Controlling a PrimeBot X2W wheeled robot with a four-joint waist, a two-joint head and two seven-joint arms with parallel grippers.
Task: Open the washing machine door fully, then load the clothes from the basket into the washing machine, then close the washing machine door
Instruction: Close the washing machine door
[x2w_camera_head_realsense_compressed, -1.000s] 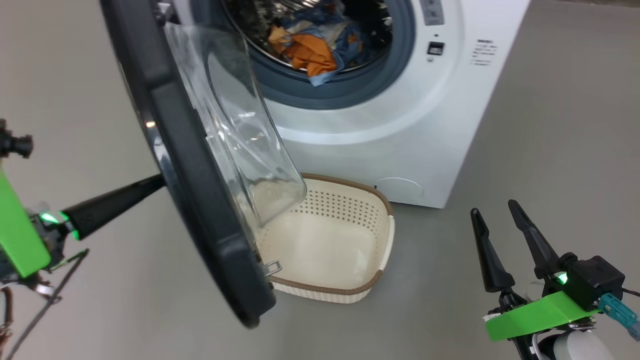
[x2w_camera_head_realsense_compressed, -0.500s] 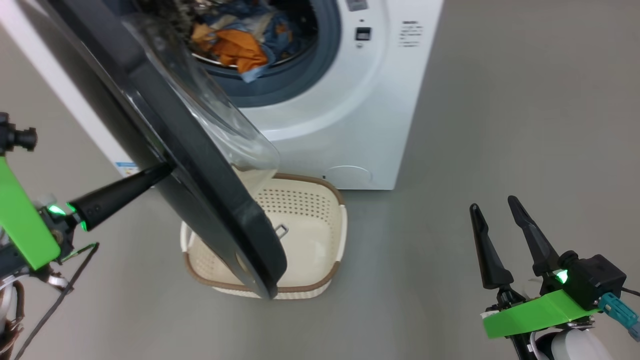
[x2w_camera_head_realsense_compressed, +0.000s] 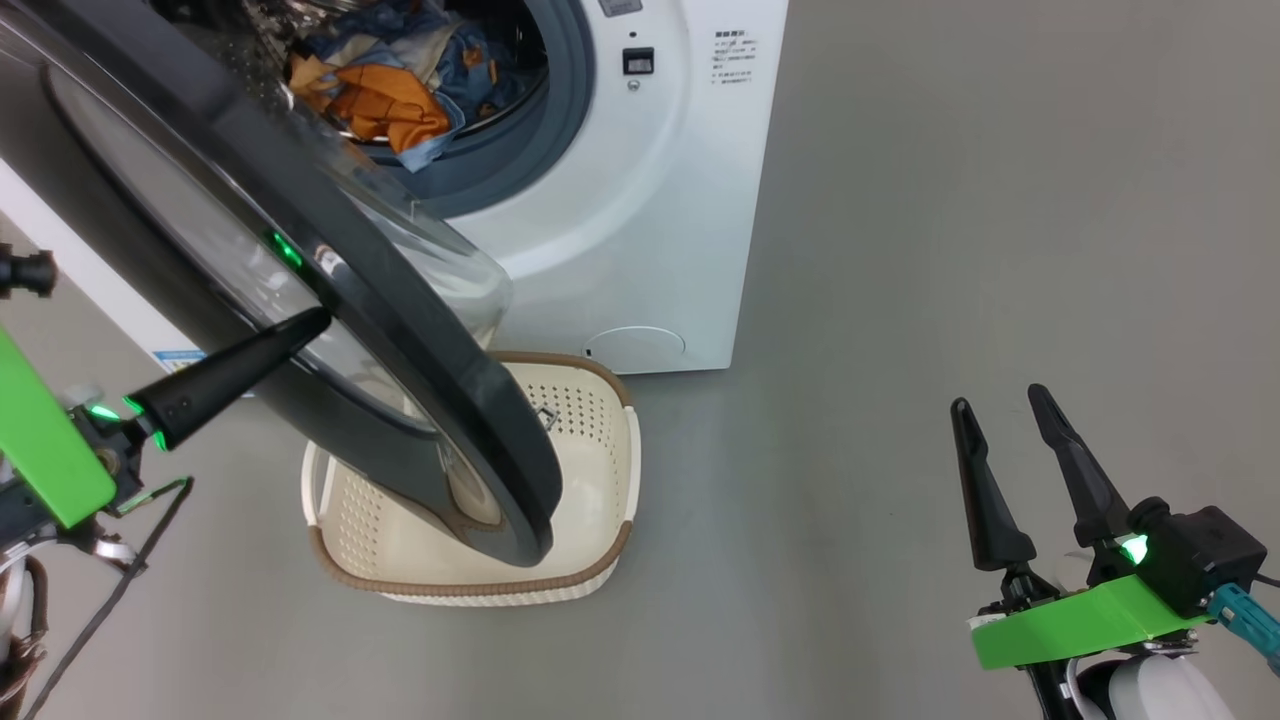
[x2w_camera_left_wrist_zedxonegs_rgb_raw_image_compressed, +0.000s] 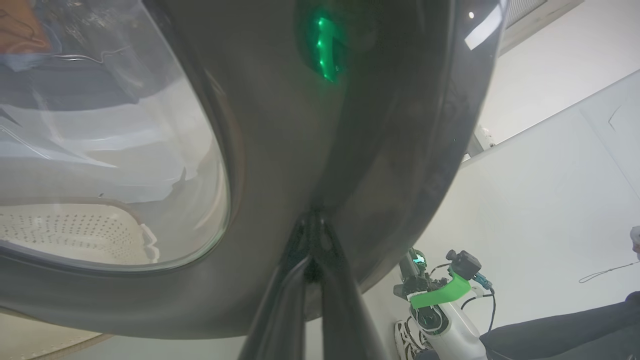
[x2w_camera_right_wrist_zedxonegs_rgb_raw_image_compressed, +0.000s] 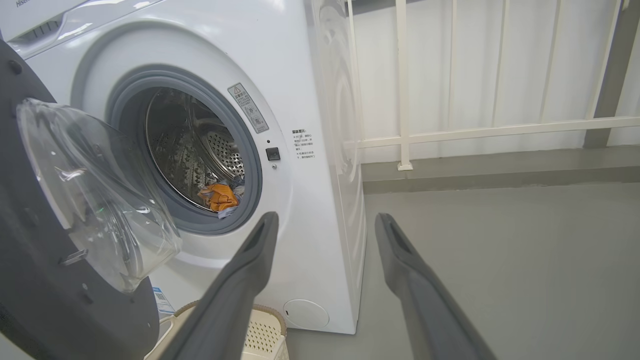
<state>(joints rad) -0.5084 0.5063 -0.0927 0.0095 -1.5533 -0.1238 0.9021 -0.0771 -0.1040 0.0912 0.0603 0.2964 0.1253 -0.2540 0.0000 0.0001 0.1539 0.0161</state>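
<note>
The washing machine (x2w_camera_head_realsense_compressed: 650, 200) stands white at the top, with the clothes (x2w_camera_head_realsense_compressed: 390, 100) lying in its drum. The washing machine door (x2w_camera_head_realsense_compressed: 400, 330) hangs partly open, its black ring over the cream basket (x2w_camera_head_realsense_compressed: 600, 470), which shows nothing inside. My left gripper (x2w_camera_head_realsense_compressed: 315, 322) is shut, its tip touching the door's outer face, seen close in the left wrist view (x2w_camera_left_wrist_zedxonegs_rgb_raw_image_compressed: 312, 220). My right gripper (x2w_camera_head_realsense_compressed: 998, 398) stands open and holds nothing at the lower right, away from the machine. In the right wrist view the right gripper (x2w_camera_right_wrist_zedxonegs_rgb_raw_image_compressed: 326, 219) points at the machine (x2w_camera_right_wrist_zedxonegs_rgb_raw_image_compressed: 320, 75), the clothes (x2w_camera_right_wrist_zedxonegs_rgb_raw_image_compressed: 218, 196) and the door's glass bowl (x2w_camera_right_wrist_zedxonegs_rgb_raw_image_compressed: 95, 200).
Grey floor (x2w_camera_head_realsense_compressed: 950, 200) stretches to the right of the machine. A white railing (x2w_camera_right_wrist_zedxonegs_rgb_raw_image_compressed: 475, 132) runs behind it. In the left wrist view, a person's dark-clad leg (x2w_camera_left_wrist_zedxonegs_rgb_raw_image_compressed: 575, 330) lies at the lower right near my right arm (x2w_camera_left_wrist_zedxonegs_rgb_raw_image_compressed: 435, 290).
The head camera has shifted, so the machine sits further left in the picture. The door now shows more of its outer face and covers more of the basket. My left fingertip stays on it.
</note>
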